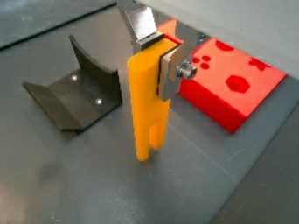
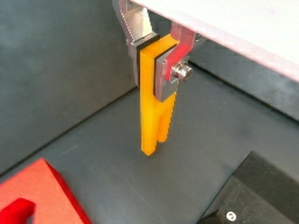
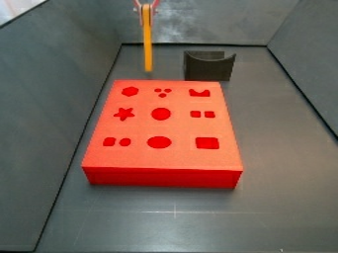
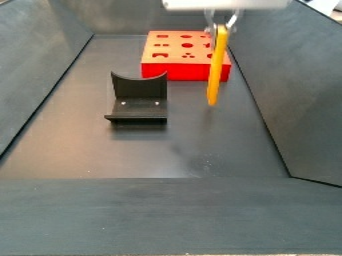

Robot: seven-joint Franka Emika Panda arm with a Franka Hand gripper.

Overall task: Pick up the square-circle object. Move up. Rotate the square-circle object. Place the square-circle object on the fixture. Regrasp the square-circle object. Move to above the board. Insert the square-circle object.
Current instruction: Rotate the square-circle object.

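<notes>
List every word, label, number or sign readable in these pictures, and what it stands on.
None: no view shows readable text.
The board bears only shaped cut-outs, no writing.
The fixture and the square-circle object, held upright in the shut claw above the floor, are unmarked.

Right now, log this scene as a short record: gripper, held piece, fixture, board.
gripper: shut on the upper end of the square-circle object, lifted above the floor
square-circle object: yellow-orange bar, hanging upright, lower end off the floor
fixture: dark notched block standing on the floor, nothing on it
board: red slab with shaped cut-outs, flat on the floor, no piece inserted
</notes>
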